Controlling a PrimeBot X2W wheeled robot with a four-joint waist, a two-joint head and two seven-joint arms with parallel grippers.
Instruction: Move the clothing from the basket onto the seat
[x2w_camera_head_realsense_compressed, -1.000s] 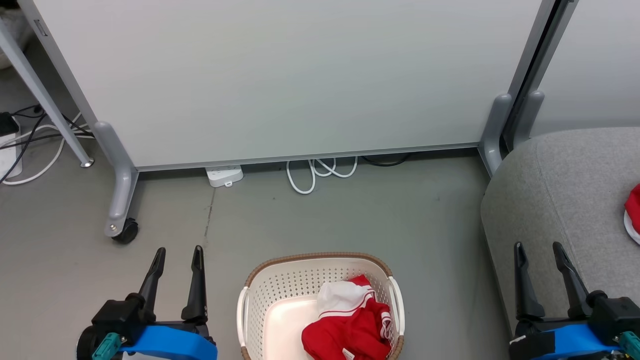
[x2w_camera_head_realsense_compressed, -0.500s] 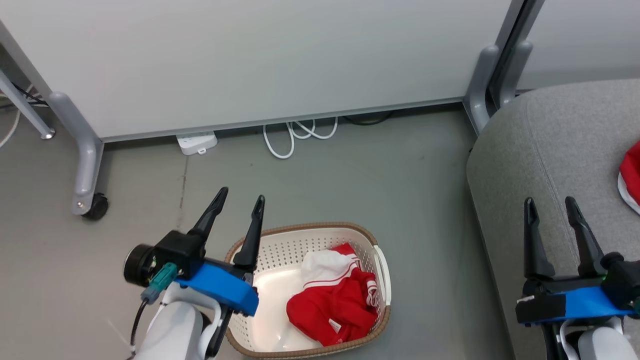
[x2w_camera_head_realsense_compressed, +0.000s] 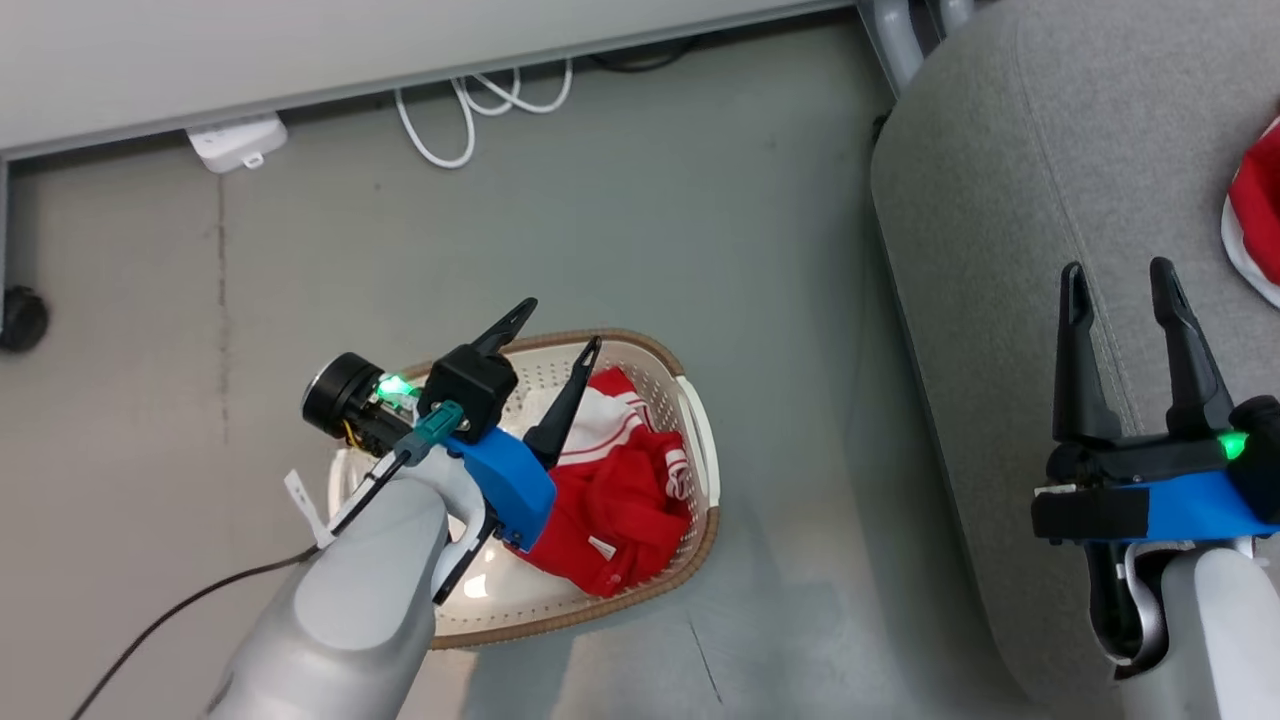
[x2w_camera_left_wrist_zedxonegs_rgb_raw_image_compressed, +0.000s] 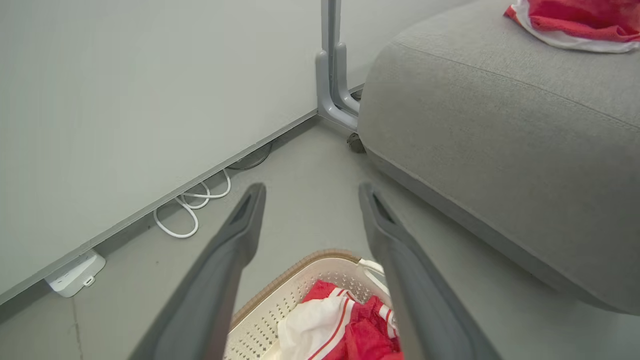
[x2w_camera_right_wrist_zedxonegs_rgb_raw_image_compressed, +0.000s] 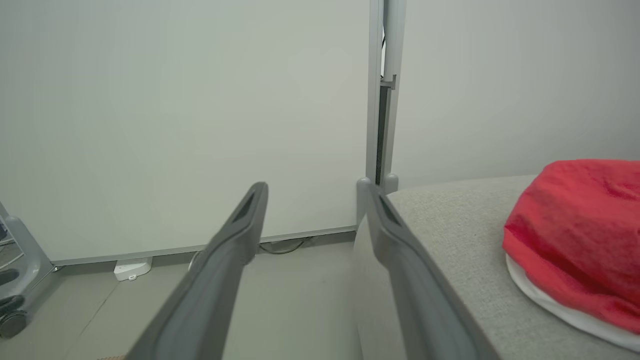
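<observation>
The cream perforated basket (x2w_camera_head_realsense_compressed: 702, 440) with a brown rim stands on the floor, holding red and white clothing (x2w_camera_head_realsense_compressed: 625, 500). My left gripper (x2w_camera_head_realsense_compressed: 562, 322) hangs open above the basket's middle, toward the far rim, nothing between its fingers. In the left wrist view the open gripper (x2w_camera_left_wrist_zedxonegs_rgb_raw_image_compressed: 311, 187) points past the basket rim (x2w_camera_left_wrist_zedxonegs_rgb_raw_image_compressed: 300, 264), with the clothing (x2w_camera_left_wrist_zedxonegs_rgb_raw_image_compressed: 345, 330) below. The grey seat (x2w_camera_head_realsense_compressed: 1000, 200) fills the right side. A second red garment (x2w_camera_head_realsense_compressed: 1255, 210) lies on it. My right gripper (x2w_camera_head_realsense_compressed: 1116, 268) stands open over the seat's near edge, left of that garment (x2w_camera_right_wrist_zedxonegs_rgb_raw_image_compressed: 575, 225).
A pale partition panel (x2w_camera_right_wrist_zedxonegs_rgb_raw_image_compressed: 175, 100) runs along the back, with its grey foot (x2w_camera_left_wrist_zedxonegs_rgb_raw_image_compressed: 332, 95) beside the seat. A white power strip (x2w_camera_head_realsense_compressed: 237, 142) and looped white cable (x2w_camera_head_realsense_compressed: 470, 110) lie at its base. A black caster wheel (x2w_camera_head_realsense_compressed: 20, 318) sits at the far left.
The head camera has tilted down, shifting the whole picture. My left arm has swung right and forward from beside the basket to above it. Both grippers stay open.
</observation>
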